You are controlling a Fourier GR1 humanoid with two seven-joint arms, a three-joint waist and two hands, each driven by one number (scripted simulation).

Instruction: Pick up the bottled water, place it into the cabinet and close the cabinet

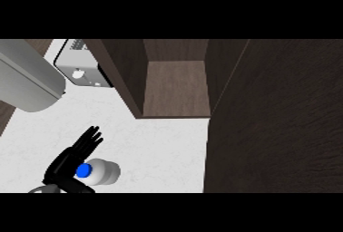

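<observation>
At the lower left of the frame, the left hand [69, 164] comes in from the bottom edge over the white counter [161, 140]. Its fingers [88, 139] are straight and held together, pointing toward the upper right, so the hand is open and grips nothing. The thumb is hard to make out against the dark palm.

Just right of the palm is the bottle [106, 172], a pale round body seen from above. Its blue cap [84, 171] shows at the edge of the hand. Hand and bottle overlap in the view, but whether they touch cannot be told. The bottle sits on the counter, well apart from the cabinet.

At upper centre the cabinet [175, 86] is open, showing a brown wooden floor between dark side walls. Its front edge meets the counter. A dark door [275, 122] fills the right side of the frame from top to bottom.

At the upper left a white appliance [81, 69] sits just beside the cabinet's left wall. Left of it, a large grey cylinder [26, 77] slants across the corner.
</observation>
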